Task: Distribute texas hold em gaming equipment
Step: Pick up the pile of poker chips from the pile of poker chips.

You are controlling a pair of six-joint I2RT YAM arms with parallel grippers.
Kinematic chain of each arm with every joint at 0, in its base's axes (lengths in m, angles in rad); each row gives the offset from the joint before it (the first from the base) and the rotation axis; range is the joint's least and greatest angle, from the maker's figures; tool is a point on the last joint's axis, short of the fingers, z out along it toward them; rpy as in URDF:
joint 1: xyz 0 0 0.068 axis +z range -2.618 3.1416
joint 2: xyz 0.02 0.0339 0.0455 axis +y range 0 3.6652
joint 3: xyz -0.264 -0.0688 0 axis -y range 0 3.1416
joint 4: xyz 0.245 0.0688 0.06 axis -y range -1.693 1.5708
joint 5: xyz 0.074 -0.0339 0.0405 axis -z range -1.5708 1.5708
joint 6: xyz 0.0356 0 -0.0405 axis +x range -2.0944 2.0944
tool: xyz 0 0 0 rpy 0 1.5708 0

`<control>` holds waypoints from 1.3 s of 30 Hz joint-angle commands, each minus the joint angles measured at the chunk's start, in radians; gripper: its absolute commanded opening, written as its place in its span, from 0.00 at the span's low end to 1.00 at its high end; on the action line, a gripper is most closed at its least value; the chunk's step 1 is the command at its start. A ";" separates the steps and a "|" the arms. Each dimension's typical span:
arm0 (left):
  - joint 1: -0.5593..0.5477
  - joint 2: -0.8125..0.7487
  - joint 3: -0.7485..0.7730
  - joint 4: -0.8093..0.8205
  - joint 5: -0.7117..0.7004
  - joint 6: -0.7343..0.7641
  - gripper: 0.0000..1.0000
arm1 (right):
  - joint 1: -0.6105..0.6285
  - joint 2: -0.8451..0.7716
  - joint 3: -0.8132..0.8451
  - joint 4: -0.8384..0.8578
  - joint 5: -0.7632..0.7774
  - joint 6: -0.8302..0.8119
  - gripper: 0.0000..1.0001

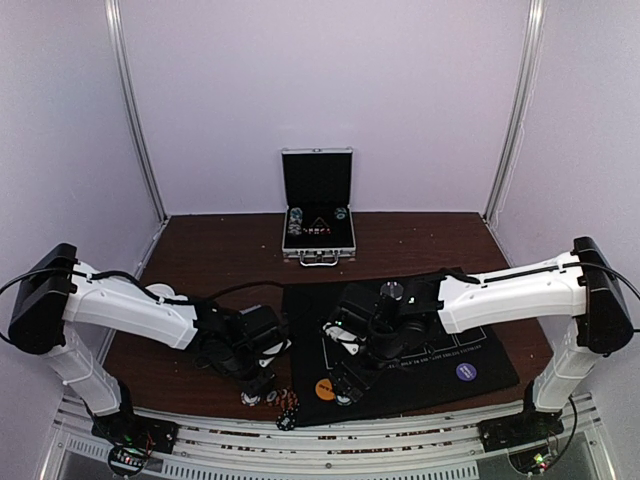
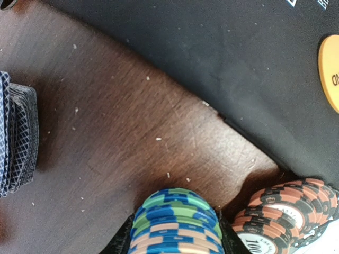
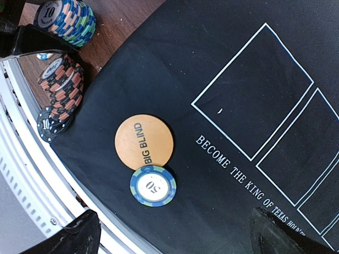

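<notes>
Orange "BIG BLIND" button disc (image 3: 144,143) lay flat on the black mat (image 3: 238,47), centre-left of right wrist view. One blue-green 50 chip (image 3: 153,185) lay flat, touching the disc's lower edge. Blue-green chip stack (image 2: 175,222) stood on bare bench (image 2: 132,132), bottom centre of left wrist view. Orange-black chip stack (image 2: 286,211) leaned askew just beside it at lower right. Black chips (image 3: 50,124) sat against that stack. Cards (image 2: 16,137) were fanned at left edge, lattice backs showing. Purple disc (image 1: 466,372) lay flat at the mat's lower right.

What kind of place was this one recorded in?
Probably a lab robot cell staged as a poker table: plain white walls, a black hold'em mat, an open silver case at the back.
</notes>
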State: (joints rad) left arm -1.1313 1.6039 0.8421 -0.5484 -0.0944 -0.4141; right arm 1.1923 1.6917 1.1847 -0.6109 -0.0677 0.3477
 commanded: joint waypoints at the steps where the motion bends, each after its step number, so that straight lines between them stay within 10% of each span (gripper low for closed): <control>1: 0.000 -0.006 0.021 -0.040 -0.093 -0.039 0.00 | -0.009 -0.042 -0.007 -0.014 0.026 0.012 1.00; 16: -0.002 -0.076 0.158 -0.039 -0.115 0.008 0.00 | -0.080 -0.142 -0.080 0.056 0.020 0.036 1.00; 39: -0.050 0.238 0.287 0.124 -0.069 0.136 0.00 | -0.152 -0.244 -0.165 0.080 -0.004 0.063 1.00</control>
State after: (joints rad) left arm -1.1774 1.8305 1.1049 -0.4793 -0.1741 -0.2939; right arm 1.0420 1.4586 1.0222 -0.5396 -0.0605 0.4046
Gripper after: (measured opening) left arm 0.394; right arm 0.999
